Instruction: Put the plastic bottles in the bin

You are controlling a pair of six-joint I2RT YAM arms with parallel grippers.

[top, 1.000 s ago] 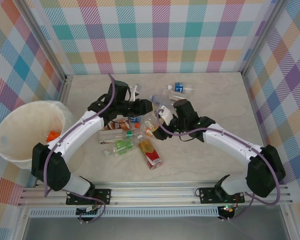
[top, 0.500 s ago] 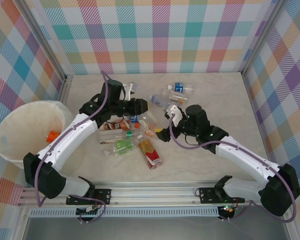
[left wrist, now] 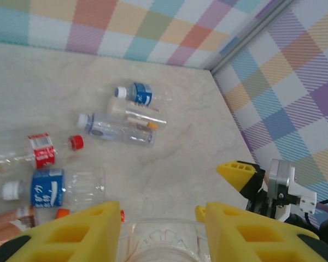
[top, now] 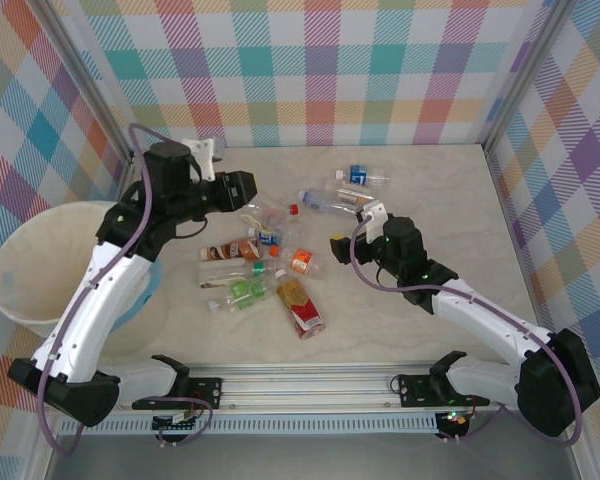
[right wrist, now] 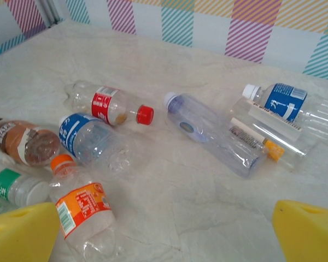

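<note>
— Left fingers (left wrist: 71, 234): what have they got?
— They are clamped on a clear bottle (left wrist: 164, 240). Its moulded plastic end sits between the two yellow blocks at the bottom edge of the left wrist view. The right fingers (right wrist: 22, 234) stand wide apart in the bottom corners of their own view, with nothing between them.
— And the room?
— The counter (top: 440, 210) is pale cream, faintly marbled, smooth and matt. Pastel plaid walls (top: 310, 70) close it in on three sides. A slotted aluminium rail (top: 310, 385) runs along the bottom of the overhead frame.
— Where are the task's things?
— The bottles (top: 300, 308) lie on their sides in a loose cluster at the centre of the overhead frame. They are thin and see-through, with red, orange, blue, green and brown labels. A few more lie apart toward the upper middle. The bin (top: 25, 265), a round cream tub, sits at the left edge, partly covered by the left arm.
— What differs from before?
— Half a second ago the left fingers were lower, above the pile. Now that arm is raised and swung to the upper left, nearer the bin. The right arm has drawn back to the right, off the cluster. The orange item seen inside the bin earlier is now hidden behind the left arm.
</note>
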